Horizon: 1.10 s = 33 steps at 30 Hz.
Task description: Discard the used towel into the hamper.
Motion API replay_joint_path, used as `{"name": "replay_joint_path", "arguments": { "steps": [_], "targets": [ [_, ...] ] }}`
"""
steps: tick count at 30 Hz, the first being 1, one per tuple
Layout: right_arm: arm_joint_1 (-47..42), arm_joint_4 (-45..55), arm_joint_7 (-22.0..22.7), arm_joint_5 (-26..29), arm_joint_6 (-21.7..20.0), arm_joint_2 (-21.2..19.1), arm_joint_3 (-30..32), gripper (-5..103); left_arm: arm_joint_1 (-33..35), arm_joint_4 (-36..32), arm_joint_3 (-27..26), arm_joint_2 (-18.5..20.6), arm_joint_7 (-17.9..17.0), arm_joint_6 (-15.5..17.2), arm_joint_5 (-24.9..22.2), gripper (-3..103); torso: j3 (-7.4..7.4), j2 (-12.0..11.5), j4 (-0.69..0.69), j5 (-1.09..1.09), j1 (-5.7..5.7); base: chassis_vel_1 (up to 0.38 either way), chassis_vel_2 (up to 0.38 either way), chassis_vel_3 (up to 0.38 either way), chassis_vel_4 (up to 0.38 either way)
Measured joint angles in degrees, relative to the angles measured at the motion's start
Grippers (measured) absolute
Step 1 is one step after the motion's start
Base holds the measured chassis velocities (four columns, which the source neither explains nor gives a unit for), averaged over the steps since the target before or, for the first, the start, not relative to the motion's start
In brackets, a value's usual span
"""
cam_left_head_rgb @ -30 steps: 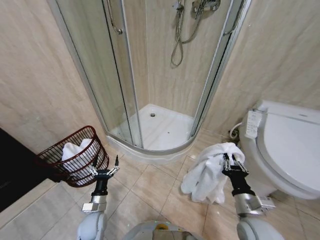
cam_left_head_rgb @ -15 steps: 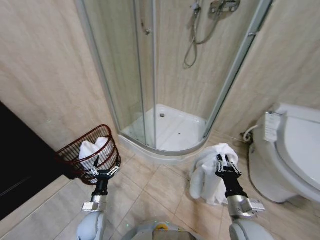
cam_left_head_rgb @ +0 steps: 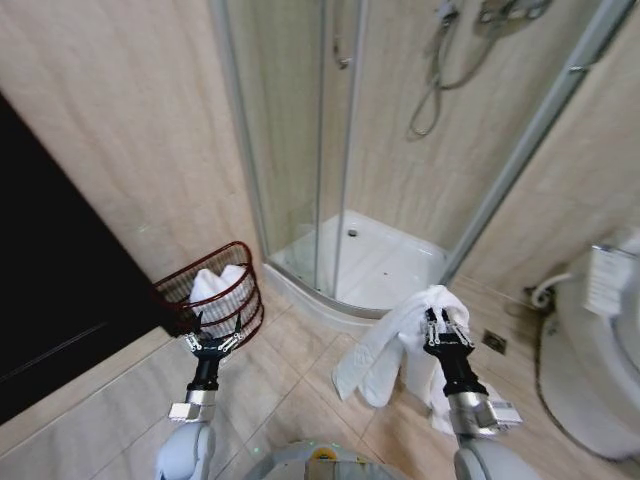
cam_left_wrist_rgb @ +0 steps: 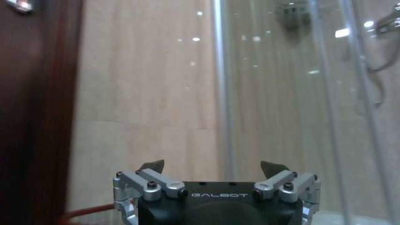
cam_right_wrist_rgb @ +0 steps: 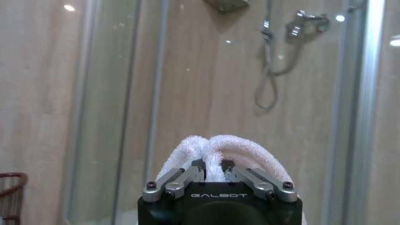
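A white used towel [cam_left_head_rgb: 385,352] hangs in folds from my right gripper [cam_left_head_rgb: 441,319], which is shut on its top bunch [cam_right_wrist_rgb: 216,151] at the lower right of the head view. The hamper [cam_left_head_rgb: 240,299], a dark reddish-brown wire basket, stands on the floor by the left wall with white cloth [cam_left_head_rgb: 213,288] inside it. My left gripper [cam_left_head_rgb: 212,340] is held upright just in front of the hamper, open and holding nothing; its spread fingers [cam_left_wrist_rgb: 150,167] show in the left wrist view.
A glass shower enclosure [cam_left_head_rgb: 335,180] with a white tray [cam_left_head_rgb: 385,265] stands straight ahead. The toilet [cam_left_head_rgb: 600,370] is at the right edge. A dark door [cam_left_head_rgb: 50,290] lines the left. Tiled floor [cam_left_head_rgb: 290,400] lies between hamper and towel.
The whole head view has swung left: shower and toilet shifted right, the dark door grew at the left. The hamper now sits nearer centre. The towel stays in the right gripper.
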Motion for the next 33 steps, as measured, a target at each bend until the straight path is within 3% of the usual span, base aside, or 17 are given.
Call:
{"name": "replay_joint_path", "arguments": {
  "steps": [24, 33],
  "targets": [
    [0.9, 1.1, 0.2, -0.7, -1.9, 0.1, -0.3, 13, -0.2, -0.1, -0.3, 0.0, -0.1, -0.1, -0.5, 100, 0.0, 0.0, 0.0, 0.0, 0.01, 0.126, 0.127, 0.118, 0.125],
    [4.4, -0.1, 0.0, -0.2, -4.3, -0.7, -0.5, 13, -0.1, 0.0, -0.6, 0.0, -2.0, 1.2, -0.1, 100, 1.28, 1.9, 0.0, 0.01, 0.6, 0.078, 0.076, 0.078, 0.071]
  ]
}}
